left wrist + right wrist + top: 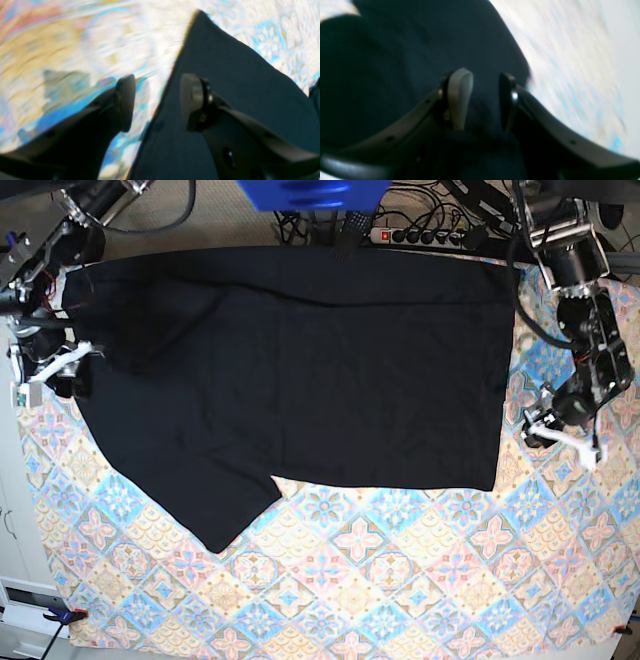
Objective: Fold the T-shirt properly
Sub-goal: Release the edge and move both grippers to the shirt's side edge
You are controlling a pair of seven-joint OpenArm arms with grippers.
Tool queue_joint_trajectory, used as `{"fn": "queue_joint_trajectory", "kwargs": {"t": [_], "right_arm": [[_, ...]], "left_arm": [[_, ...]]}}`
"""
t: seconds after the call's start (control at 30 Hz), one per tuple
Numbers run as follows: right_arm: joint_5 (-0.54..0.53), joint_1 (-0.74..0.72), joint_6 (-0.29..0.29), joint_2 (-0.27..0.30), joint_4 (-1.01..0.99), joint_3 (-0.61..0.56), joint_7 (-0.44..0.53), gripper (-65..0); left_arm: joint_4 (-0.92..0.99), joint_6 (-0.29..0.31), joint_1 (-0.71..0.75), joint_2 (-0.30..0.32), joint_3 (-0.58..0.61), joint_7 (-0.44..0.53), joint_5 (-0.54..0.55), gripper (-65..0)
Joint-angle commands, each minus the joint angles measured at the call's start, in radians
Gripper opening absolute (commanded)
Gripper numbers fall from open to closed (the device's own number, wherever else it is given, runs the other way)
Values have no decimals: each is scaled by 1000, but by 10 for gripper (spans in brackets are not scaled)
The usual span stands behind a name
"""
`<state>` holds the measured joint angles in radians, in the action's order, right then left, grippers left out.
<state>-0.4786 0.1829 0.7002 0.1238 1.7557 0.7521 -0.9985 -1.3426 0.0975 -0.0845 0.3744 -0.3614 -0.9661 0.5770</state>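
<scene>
The black T-shirt [300,370] lies spread flat on the patterned tablecloth [400,580], with one sleeve [225,515] pointing to the front left. Its neck label is not visible. My left gripper [548,428] is open just off the shirt's right edge. In the left wrist view the left gripper [157,102] hangs over that edge, with a shirt corner [220,65] beyond it. My right gripper [55,375] is at the shirt's left edge. In the blurred right wrist view the right gripper [483,100] is open and empty over black cloth [382,62].
A power strip [420,235] and cables lie behind the table's far edge. A blue object [310,192] is at the top middle. The tablecloth's front strip [350,610] carries nothing. The arms' bases stand at both far corners.
</scene>
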Motion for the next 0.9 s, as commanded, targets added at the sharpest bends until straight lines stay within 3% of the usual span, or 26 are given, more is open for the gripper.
{"fn": "queue_joint_trajectory", "kwargs": {"t": [0.0, 0.17, 0.47, 0.8, 0.87], "right_arm": [[4, 10, -2, 18, 14, 11, 0, -443], [4, 10, -2, 15, 14, -32, 0, -443], [5, 10, -2, 14, 14, -41, 0, -443], [5, 10, -2, 14, 16, -42, 0, -443], [5, 10, -2, 14, 17, -42, 0, -443]], "left_arm": [[18, -2, -41, 21, 26, 42, -13, -359], [248, -3, -162, 21, 181, 181, -70, -359], [615, -3, -320, 10, 367, 404, -70, -359], [671, -3, -350, -96, 430, 424, -68, -362], [671, -2, -347, -102, 430, 421, -68, -397]]}}
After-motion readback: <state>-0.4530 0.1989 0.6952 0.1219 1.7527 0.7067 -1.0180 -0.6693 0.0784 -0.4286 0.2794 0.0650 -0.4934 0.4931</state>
